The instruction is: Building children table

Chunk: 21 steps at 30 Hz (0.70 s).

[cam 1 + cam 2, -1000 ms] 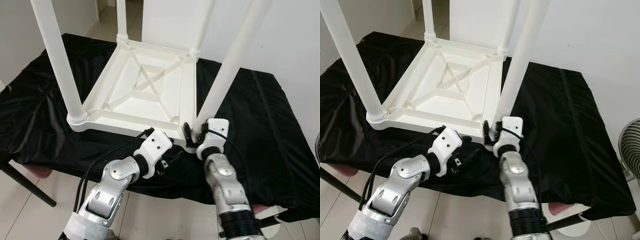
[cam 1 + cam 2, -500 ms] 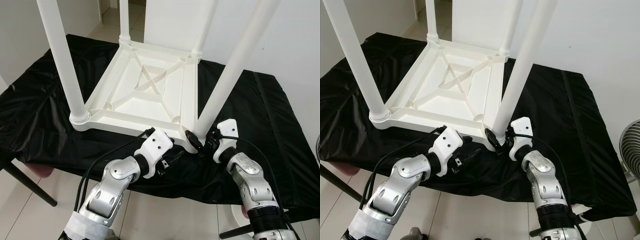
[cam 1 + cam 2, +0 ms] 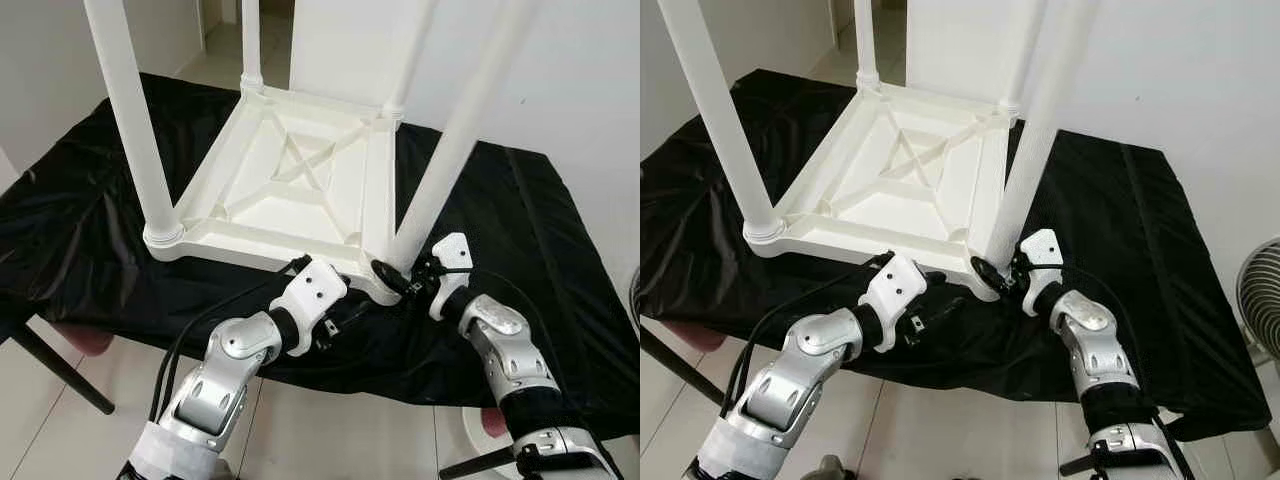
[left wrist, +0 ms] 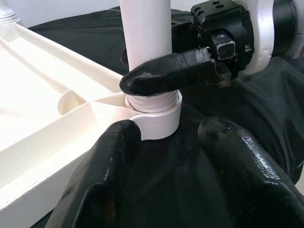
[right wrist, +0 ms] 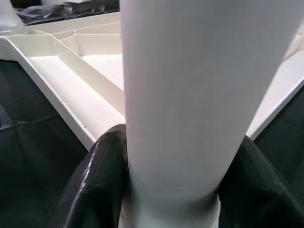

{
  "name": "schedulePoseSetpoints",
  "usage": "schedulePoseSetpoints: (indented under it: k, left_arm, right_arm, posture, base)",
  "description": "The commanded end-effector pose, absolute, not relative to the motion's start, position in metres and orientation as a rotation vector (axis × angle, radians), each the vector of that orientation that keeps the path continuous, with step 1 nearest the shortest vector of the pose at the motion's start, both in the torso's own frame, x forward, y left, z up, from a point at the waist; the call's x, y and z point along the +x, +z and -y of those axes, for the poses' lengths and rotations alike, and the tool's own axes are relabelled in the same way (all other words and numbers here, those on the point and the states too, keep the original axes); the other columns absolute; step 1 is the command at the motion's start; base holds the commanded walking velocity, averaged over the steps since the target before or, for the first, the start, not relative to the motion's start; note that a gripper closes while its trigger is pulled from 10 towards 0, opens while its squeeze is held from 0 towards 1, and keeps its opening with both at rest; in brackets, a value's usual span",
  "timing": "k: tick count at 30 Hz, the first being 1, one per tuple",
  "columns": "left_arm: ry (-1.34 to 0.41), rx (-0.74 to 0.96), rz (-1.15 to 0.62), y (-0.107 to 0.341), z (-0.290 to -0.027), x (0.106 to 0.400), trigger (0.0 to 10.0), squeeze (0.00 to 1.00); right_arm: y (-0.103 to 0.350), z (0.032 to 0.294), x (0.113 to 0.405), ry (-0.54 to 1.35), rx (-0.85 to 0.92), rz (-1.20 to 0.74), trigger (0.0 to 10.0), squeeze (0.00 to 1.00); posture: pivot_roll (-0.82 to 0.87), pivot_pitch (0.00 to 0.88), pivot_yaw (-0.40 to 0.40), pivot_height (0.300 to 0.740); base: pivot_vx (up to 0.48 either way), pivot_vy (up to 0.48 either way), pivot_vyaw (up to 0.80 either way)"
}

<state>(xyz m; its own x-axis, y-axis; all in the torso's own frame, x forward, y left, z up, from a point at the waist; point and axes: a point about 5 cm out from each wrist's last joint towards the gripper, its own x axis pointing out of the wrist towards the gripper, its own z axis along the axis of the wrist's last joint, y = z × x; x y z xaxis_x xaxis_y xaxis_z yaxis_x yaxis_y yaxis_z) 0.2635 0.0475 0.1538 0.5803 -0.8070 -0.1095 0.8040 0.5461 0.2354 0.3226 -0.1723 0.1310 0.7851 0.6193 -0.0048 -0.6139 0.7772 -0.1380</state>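
White children table [image 3: 290, 190] upside down on black-draped table [image 3: 540, 230], four legs up. Right pincer [image 3: 392, 281] clamped round near-right leg [image 3: 440, 180] at socket, 5 o'clock corner. Left pincer [image 4: 166, 156] open just below socket. Advice: twist leg squarely, brace corner, avoid cross-threading.

Near corner: right gripper [image 3: 392, 283] clamps the leg [image 3: 455, 150] base.
Upturned table [image 3: 290, 190]: open between legs.
Desk [image 3: 540, 230]: bare at right.
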Motion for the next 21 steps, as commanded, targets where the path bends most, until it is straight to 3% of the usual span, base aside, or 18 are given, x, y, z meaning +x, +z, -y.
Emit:
schedulePoseSetpoints:
  k: [1, 9, 10, 21]
  left_arm:
    - [-0.925, 0.274, 0.014, 0.153, -0.046, 0.265, 10.0, 0.00]
    - [-0.920, 0.274, 0.010, 0.153, -0.048, 0.264, 10.0, 0.00]
    - [-0.920, 0.275, 0.008, 0.153, -0.049, 0.263, 10.0, 0.00]
    - [-0.925, 0.271, 0.002, 0.152, -0.048, 0.261, 10.0, 0.00]
  right_arm:
    - [0.121, 0.177, 0.320, 0.691, -0.146, -0.002, 0.0, 0.00]
    - [0.113, 0.178, 0.319, 0.701, -0.138, -0.012, 0.0, 0.00]
    - [0.112, 0.178, 0.319, 0.665, -0.133, -0.020, 10.0, 0.00]
    - [0.112, 0.164, 0.319, 0.429, -0.060, -0.007, 10.0, 0.00]
  posture:
    - [0.13, 0.039, -0.085, 0.740]
    - [0.13, 0.049, -0.083, 0.740]
    - [0.13, 0.056, -0.082, 0.740]
    - [0.13, 0.075, -0.081, 0.740]
  base:
    - [0.000, 0.000, 0.00]
    - [0.000, 0.000, 0.00]
    - [0.000, 0.000, 0.00]
    - [0.000, 0.000, 0.00]
